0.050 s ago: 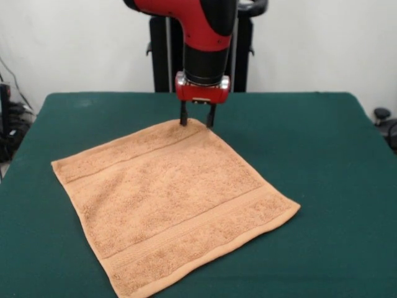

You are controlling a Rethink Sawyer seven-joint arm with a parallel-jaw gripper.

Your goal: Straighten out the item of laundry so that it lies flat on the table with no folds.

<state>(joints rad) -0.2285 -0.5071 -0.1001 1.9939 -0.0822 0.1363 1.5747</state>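
Nearest the camera lies one corner of the towel (173, 198), at the bottom edge of the front view; from there the cloth spreads away as a diamond across the green table (322, 143). It sits left of the table's middle, with bare felt well clear of it on the right. I see two woven border bands — one near the camera-side edge, one near the far-left edge. No fold or turned-over corner shows; the surface reads flat, with only a slight lift at the far corner.

That far corner is the relation I watch. The gripper (197, 119) hangs straight above it, its two dark fingers (183, 117) pointing down and slightly parted, their tips at or just touching the cloth. I judge them released rather than clamped, since no cloth shows pinched between them.

From the gripper, the whole towel lies toward the camera — its corner-to-corner axis runs from the fingers to the near corner. My judgement: the task is nearly complete, and the next move is a clean vertical retreat so the corner is not dragged.
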